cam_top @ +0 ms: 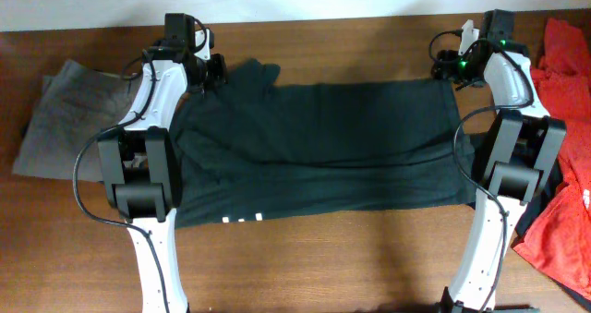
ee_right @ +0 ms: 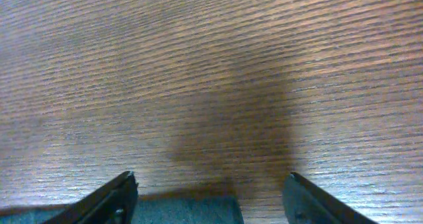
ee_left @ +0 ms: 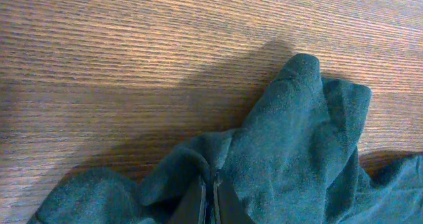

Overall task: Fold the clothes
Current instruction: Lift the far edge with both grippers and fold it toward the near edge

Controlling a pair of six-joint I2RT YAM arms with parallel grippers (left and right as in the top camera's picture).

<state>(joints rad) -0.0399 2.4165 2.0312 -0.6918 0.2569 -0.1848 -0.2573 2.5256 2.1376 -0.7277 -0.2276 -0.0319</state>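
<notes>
Dark green shirt, grey cloth, red garments.

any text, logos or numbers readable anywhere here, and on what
white print near the front edge of the green shirt: too small to read
no other text, label or number shows in any view

— How does the right hand sit?
— Its fingers spread wide, low over the brown tabletop; a dark green cloth edge lies between them; a shadow darkens the wood.
</notes>
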